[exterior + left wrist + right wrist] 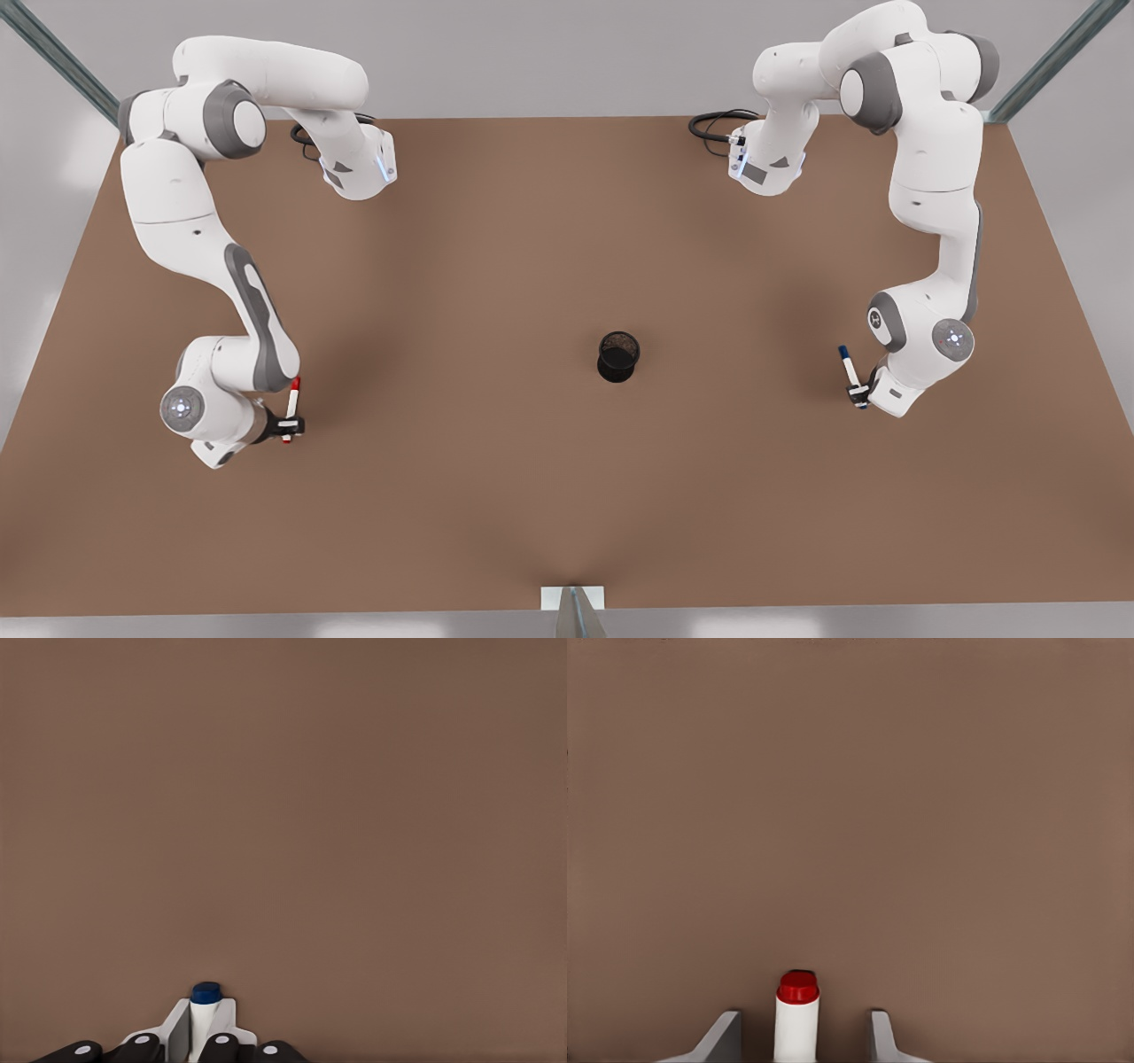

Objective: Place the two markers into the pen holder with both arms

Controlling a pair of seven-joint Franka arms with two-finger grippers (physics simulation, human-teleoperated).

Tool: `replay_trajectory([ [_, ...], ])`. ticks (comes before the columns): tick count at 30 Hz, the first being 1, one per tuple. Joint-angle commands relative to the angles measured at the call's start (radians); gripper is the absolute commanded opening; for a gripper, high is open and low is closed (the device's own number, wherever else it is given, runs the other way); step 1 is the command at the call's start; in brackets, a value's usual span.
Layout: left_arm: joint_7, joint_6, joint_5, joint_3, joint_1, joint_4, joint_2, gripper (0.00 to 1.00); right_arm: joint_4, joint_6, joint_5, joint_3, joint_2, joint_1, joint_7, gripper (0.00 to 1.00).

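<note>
**Two markers at the grippers, holder waiting at centre**

- Slim white marker with dark blue cap: at 3 o'clock from the small black mesh cylinder pen holder, well apart. Left gripper has its white-tipped fingers pressed against the barrel.
- Slim white marker with red cap: at 9 o'clock, well apart. Right gripper fingers stand apart from the barrel, not yet closed.
- Brown matte table.
- Handling note: likely best to close squarely on the red marker first, then bring each marker over the holder's mouth in turn, upright.
</note>
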Motion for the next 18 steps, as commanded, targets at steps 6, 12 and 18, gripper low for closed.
replay_trajectory([
  [6,-0.041,-0.100,-0.006,-0.003,-0.035,0.048,-0.043,0.21,-0.004,-0.018,0.000,0.009,-0.006,-0.002,-0.008,0.61],
  [12,-0.209,-0.531,-0.033,-0.011,-0.299,0.192,-0.227,0.21,-0.006,-0.018,0.000,0.009,-0.004,-0.002,-0.008,0.44],
  [18,0.008,-0.722,-0.306,-0.173,-0.406,0.381,-0.233,0.21,0.001,-0.018,0.001,0.015,-0.007,-0.002,-0.001,0.29],
])
